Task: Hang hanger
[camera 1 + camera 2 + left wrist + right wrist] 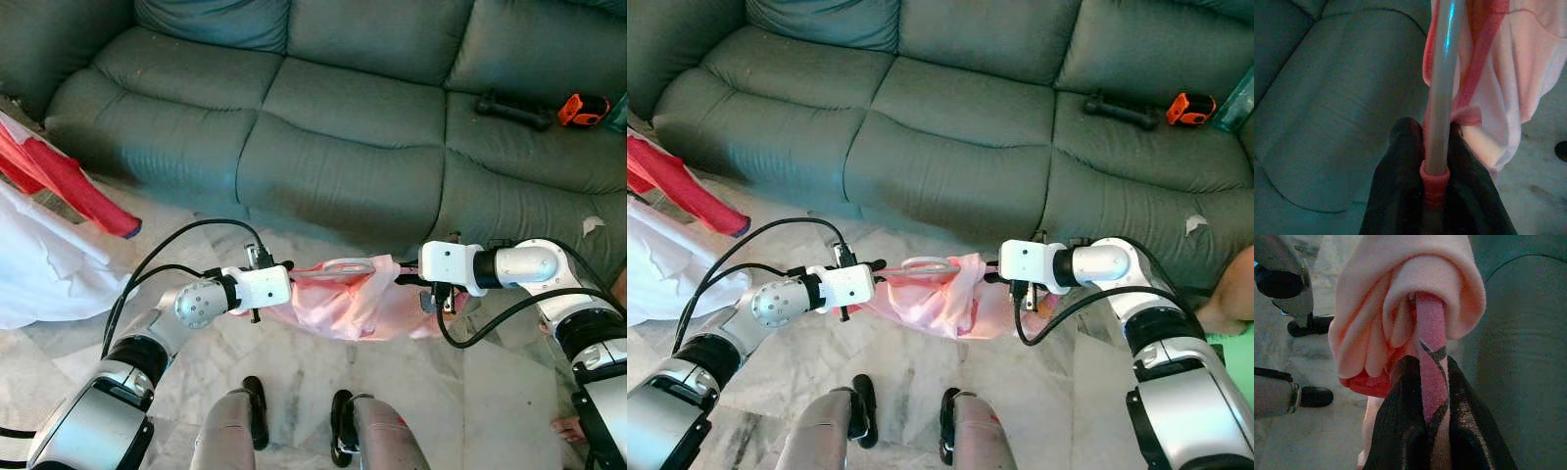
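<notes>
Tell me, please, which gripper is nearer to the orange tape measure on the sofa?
Right. The right gripper holds the hanger's end below the tape measure; the left gripper grips the far end, farther off.

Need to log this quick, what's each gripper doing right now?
Left gripper: shut on the hanger.
Right gripper: shut on the hanger's other end.

You see black fingers [1400, 186] clamping a silver-and-pink hanger [1442, 88] under a pale pink garment [358, 304], a dark teal sofa [343, 108] beyond them.
</notes>
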Controlling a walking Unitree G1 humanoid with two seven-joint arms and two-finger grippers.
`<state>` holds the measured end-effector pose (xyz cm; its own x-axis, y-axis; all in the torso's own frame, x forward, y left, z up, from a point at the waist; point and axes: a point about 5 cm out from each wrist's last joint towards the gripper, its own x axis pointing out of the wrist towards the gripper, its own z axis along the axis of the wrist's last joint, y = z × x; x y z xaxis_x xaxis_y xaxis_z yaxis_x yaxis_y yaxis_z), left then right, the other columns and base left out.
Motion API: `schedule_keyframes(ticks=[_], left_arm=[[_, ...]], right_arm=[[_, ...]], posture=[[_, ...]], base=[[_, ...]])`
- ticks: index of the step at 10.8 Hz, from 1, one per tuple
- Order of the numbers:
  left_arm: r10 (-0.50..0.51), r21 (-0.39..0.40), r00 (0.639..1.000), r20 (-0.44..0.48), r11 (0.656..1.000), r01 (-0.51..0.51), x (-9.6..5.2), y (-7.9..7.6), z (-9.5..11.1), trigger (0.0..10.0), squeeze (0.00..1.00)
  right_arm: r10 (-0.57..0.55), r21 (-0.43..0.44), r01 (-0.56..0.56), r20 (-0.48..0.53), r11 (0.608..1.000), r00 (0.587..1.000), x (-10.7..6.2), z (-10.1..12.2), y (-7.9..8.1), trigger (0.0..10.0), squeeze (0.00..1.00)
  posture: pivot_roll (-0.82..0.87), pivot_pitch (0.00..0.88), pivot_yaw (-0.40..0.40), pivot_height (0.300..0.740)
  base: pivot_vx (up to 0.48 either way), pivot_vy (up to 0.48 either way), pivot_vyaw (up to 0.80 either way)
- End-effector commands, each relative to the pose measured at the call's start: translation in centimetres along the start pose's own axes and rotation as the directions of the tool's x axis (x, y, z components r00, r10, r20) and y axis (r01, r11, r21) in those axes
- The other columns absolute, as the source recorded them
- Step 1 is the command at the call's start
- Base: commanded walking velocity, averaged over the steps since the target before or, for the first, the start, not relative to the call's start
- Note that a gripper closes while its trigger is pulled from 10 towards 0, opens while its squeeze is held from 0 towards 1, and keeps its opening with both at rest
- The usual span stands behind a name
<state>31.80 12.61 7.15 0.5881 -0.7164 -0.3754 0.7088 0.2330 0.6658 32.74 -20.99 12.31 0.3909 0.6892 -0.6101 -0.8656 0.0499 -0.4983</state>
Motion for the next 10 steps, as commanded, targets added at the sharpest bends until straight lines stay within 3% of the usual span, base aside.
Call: schedule_keyframes(ticks=[1, 2, 6, 8, 9, 10], left_arm=[[-0.035, -0.046, 0.999, 0.020, 0.998, 0.036, 0.1, -1.0, 0.0, 4.5, 1.00], [-0.034, -0.076, 0.999, 0.042, 0.996, 0.037, 0.0, -1.2, 0.1, 10.0, 1.00], [0.114, -0.150, 0.993, 0.041, 0.983, -0.106, -1.2, -0.6, -0.8, 10.0, 1.00], [0.136, -0.114, 0.988, 0.070, 0.985, -0.127, -1.9, -0.2, -0.9, 10.0, 1.00], [0.152, -0.131, 0.987, 0.059, 0.981, -0.143, -1.9, 0.0, -1.0, 10.0, 1.00], [0.219, -0.204, 0.976, -0.012, 0.955, -0.217, -2.0, 0.3, -1.9, 10.0, 1.00]], right_arm=[[0.019, 0.012, -0.018, -0.002, 1.000, 1.000, 0.0, -0.3, 0.5, 0.0, 0.00], [0.008, 0.025, -0.008, -0.004, 1.000, 1.000, 0.0, -0.4, 0.5, 0.0, 0.00], [-0.004, 0.046, 0.005, -0.031, 0.999, 1.000, 0.7, -1.2, 1.7, 0.0, 0.00], [0.008, 0.047, -0.008, 0.000, 0.999, 1.000, 2.1, -0.6, 2.2, 0.0, 0.00], [-0.038, 0.059, 0.038, -0.004, 0.998, 0.999, 2.3, -0.6, 2.2, 0.0, 0.00], [-0.144, 0.107, 0.144, -0.009, 0.984, 0.990, 2.8, -0.8, 2.2, 0.0, 0.00]], posture=[[-0.04, 0.250, -0.032, 0.740], [-0.04, 0.251, -0.033, 0.740], [-0.01, 0.251, -0.044, 0.740], [-0.02, 0.247, -0.042, 0.740], [-0.02, 0.245, -0.040, 0.740], [-0.03, 0.243, -0.037, 0.740]], base=[[0.000, 0.000, 0.00], [0.000, 0.000, 0.00], [0.000, 0.000, 0.00], [0.000, 0.000, 0.00], [0.000, 0.000, 0.00], [0.000, 0.000, 0.00]])
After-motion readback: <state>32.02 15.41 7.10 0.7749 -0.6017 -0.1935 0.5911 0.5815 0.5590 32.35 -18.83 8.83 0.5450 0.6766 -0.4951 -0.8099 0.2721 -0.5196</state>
